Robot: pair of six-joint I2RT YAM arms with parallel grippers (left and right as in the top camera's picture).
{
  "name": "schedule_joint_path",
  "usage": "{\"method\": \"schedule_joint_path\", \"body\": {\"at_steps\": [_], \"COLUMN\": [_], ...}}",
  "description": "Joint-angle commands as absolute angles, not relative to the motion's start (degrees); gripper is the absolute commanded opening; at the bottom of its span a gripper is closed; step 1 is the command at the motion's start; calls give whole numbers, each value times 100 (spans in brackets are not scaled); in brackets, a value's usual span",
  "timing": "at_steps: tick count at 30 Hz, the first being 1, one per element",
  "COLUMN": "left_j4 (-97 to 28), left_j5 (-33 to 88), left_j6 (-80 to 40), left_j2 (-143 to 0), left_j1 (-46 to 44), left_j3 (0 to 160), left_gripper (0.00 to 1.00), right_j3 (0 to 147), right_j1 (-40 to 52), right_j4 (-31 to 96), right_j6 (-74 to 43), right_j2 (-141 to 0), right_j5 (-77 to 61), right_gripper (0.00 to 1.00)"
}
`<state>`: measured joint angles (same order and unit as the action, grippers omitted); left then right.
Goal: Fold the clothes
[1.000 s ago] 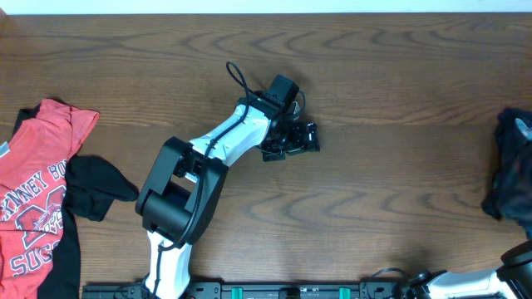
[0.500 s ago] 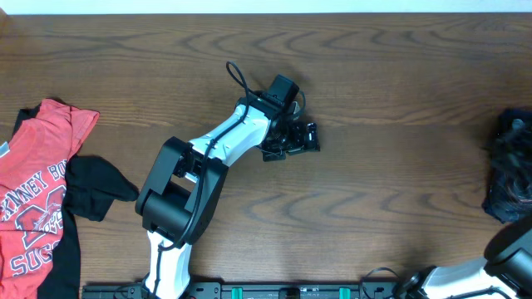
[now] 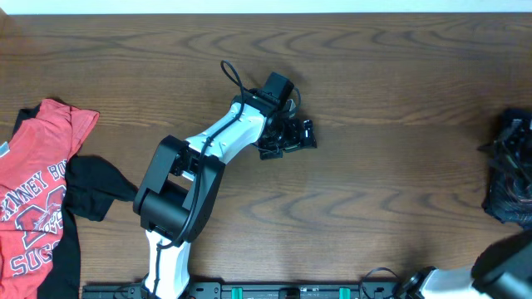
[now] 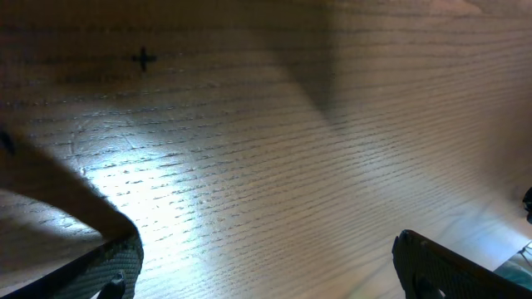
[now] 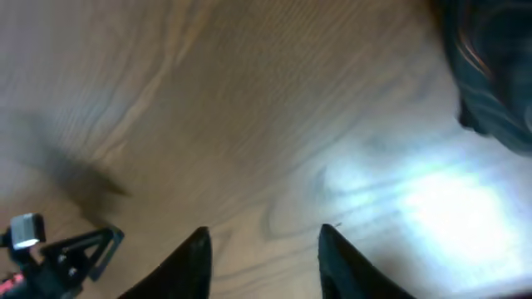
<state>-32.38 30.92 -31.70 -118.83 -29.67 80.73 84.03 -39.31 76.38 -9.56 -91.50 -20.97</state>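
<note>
- Overhead view: the black jersey [image 3: 509, 170] lies crumpled in a heap at the far right edge of the bench [image 3: 374, 75], partly cut off by the frame. The step in hand is probably fetching it toward the middle for spreading.
- Right wrist view: the right tool [image 5: 264, 237] hovers over bare wood, its jaws partly parted and grasping nothing. The jersey sits above and to the right of it, not yet touched.
- Bring this tool to a free edge of the heap and pinch one layer, a hem or a shoulder if you can find one. A bite into the bulk would likely drag the garment as a knot.
- Lift a little before you pull, so the cloth trails open instead of bunching on the wood.
- The red T-shirt [image 3: 37, 208] and a black piece [image 3: 91, 187] touching it lie at the far left, well apart from the jersey. Leave them for later.
- The left tool [image 3: 291, 137] hangs over the bench's middle, released wide and empty. Keep it ready to take a second corner, clear of the landing area.
</note>
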Motion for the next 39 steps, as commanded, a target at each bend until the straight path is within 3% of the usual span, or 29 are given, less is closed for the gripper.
{"method": "schedule_joint_path", "body": {"at_steps": [1,3,7,11,14,17,22,25,31,33,35,39], "left_j4": [-3229,-3236,-3227,-3232,-3242,-3242,-3242,-3205,-3002,-2875,-2786,-2768], "left_j5": [2936,2939,2939,2939,2939,2939,2987,3194,3218,3229,3258,3260], "left_j6": [-3111,-3111,-3059,-2906,-2856,-2853,-2856,-2856,-2853,-2858,-2858,-2860], "left_j2": [-12062,-12062,-12068,-12068,-12075,-12123,-12287,-12425,-12560,-12560,-12560,-12560], "left_j1": [-2930,-2932,-2932,-2932,-2932,-2932,-2932,-2932,-2930,-2926,-2926,-2926], "left_j3": [8009,8009,8009,8005,7983,7972,7972,7972,7972,7975,7975,7975], "left_gripper": [98,98,98,98,98,98,98,98,98,98,98,98], "right_j3": [8580,8497,7933,7085,6746,6748,6812,6812,6810,6810,6810,6807], "right_j1": [-3979,-3979,-3979,-4058,-4423,-4945,-5881,-6243,-6213,-6136,-6106,-6121], "right_j4": [7804,7885,7634,7183,7015,6941,6893,6834,6718,6587,6392,5940], "right_j6": [-974,-1142,-1323,-1256,-1142,-937,-808,-805,-792,-786,-819,-1033], "right_j2": [-8495,-8213,-7983,-8023,-8117,-8263,-8425,-8549,-8890,-8949,-8954,-8954], "right_j5": [-2078,-2075,-1531,-1321,-1168,-1651,-2377,-2731,-2727,-2722,-2720,-2613], "right_gripper": [51,60,62,57,79,88,89,77,73,80,97,91]}}
